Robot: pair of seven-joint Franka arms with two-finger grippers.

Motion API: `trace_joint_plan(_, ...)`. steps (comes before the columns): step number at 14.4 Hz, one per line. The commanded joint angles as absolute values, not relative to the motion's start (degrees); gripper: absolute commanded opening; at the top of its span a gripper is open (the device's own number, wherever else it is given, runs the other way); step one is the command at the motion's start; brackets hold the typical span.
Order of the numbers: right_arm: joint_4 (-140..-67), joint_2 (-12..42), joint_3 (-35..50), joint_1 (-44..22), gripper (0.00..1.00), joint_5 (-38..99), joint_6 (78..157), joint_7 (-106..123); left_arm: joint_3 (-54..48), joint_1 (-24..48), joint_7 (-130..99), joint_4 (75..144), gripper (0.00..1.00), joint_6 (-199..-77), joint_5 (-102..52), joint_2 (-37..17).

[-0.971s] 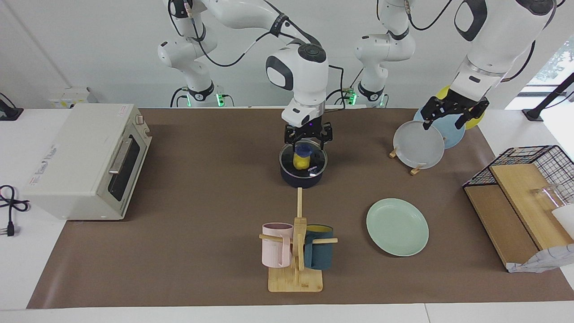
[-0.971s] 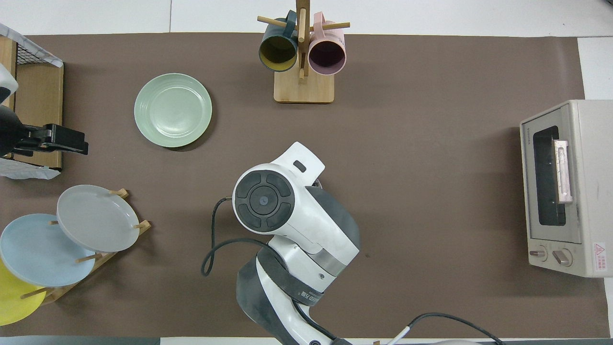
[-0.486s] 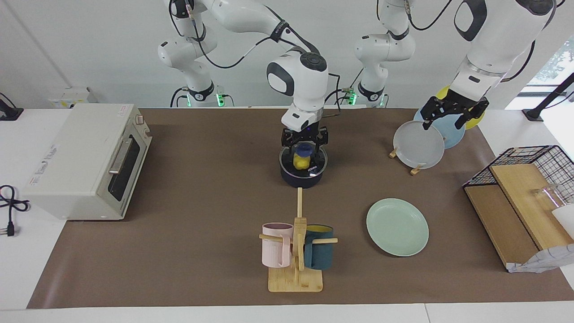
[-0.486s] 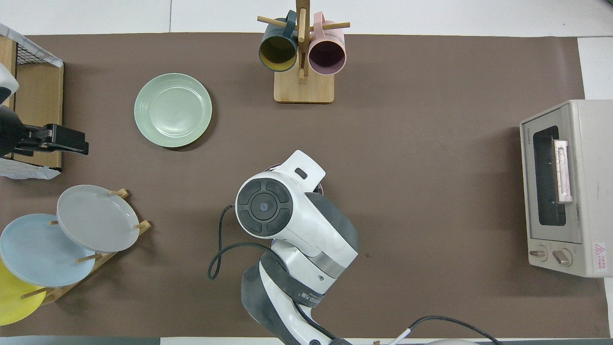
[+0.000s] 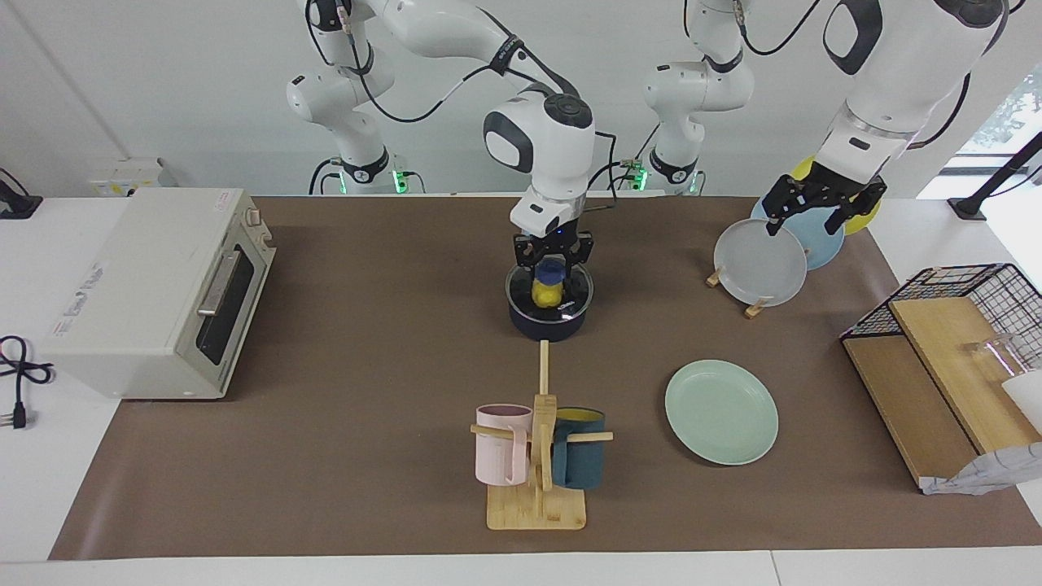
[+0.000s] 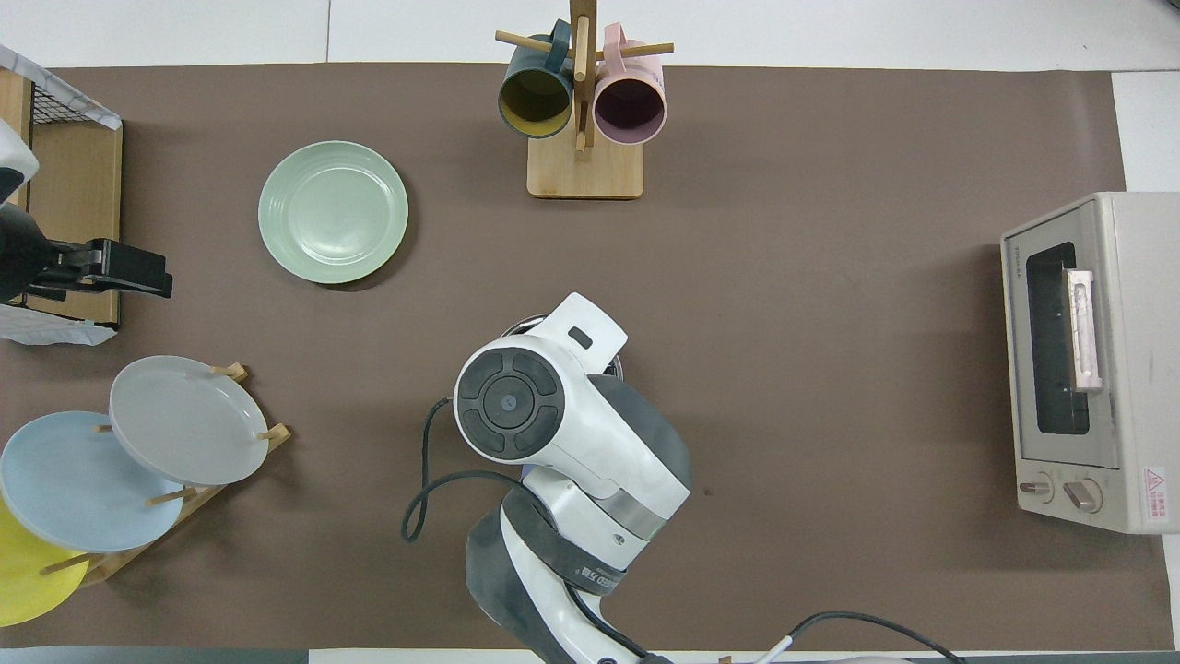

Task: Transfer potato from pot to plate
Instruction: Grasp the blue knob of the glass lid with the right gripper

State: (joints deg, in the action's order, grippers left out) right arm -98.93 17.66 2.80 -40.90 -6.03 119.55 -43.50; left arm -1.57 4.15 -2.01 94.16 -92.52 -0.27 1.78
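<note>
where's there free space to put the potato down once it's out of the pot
The mint plate is bare, as is the mat between pot and toaster oven. It is crowded around the plate rack, where the left hand hovers.

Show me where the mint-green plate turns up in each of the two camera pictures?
Facing view: the mint-green plate lies low in the picture, beside the mug rack, toward the left arm's end.
Overhead view: the plate lies high in the picture.
Shared landmark: the mug rack beside it.

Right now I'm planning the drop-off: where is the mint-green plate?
The mint-green plate lies flat on the brown mat toward the left arm's end of the table, farther from the robots than the pot, beside the mug rack.
</note>
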Motion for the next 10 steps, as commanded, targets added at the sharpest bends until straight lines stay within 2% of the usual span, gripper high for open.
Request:
trace_joint_plan(1, -98.80, 16.26, 2.81, -40.26, 0.10, -7.03, 119.01, -42.72, -1.85, 4.04, -1.49, 95.80, 1.00, -93.69, 0.44, 2.90)
trace_joint_plan(2, -96.96, 16.09, 2.81, -39.91, 0.05, -6.77, 116.83, -42.28, -1.85, 4.04, -1.49, 95.80, 1.00, -93.78, 0.44, 2.90)
trace_joint_plan(5, -90.54, 16.00, 2.72, -36.49, 0.05, -4.40, 109.36, -35.98, -1.85, 4.13, -1.84, 95.80, 1.00, -93.87, 0.44, 2.90)
trace_joint_plan(8, -91.14, 14.51, 2.64, -29.38, 0.06, -4.22, 106.79, -24.65, -1.93, 4.22, -1.49, 96.68, 1.00, -95.97, 0.44, 3.16)
trace_joint_plan(10, -93.07, 13.19, 2.64, -23.93, 0.06, -4.22, 105.38, -16.65, -1.85, 6.84, -2.20, 97.12, 1.00, -96.24, 0.35, 3.34)
